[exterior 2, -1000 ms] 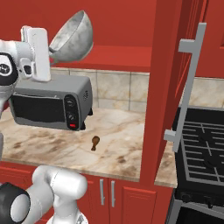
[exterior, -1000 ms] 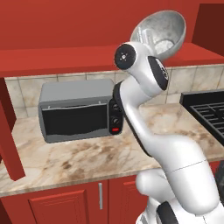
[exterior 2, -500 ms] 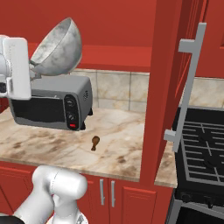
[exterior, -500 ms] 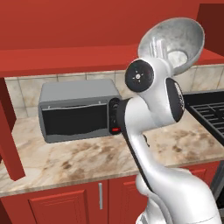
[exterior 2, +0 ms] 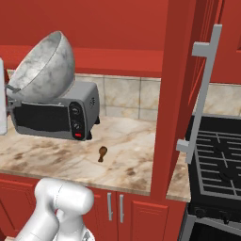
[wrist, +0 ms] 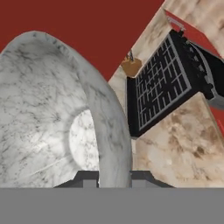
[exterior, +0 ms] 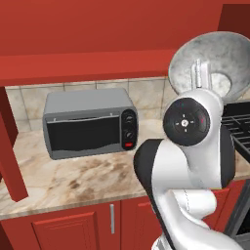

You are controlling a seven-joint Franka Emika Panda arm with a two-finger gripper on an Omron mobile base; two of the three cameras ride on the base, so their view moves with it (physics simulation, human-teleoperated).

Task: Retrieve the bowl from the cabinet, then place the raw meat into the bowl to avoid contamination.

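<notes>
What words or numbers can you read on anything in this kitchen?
There are none to read.
The toaster oven has two dials and a red button on its front, with no readable marks beside them.
The bowl, the raw meat and the stove bear no writing at all.

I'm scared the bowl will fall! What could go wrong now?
The gripper pinches just the rim of the bowl, which hangs tilted high above the counter, so it might slip and drop. Swinging it down, it could bump the toaster oven or knock the raw meat.
</notes>
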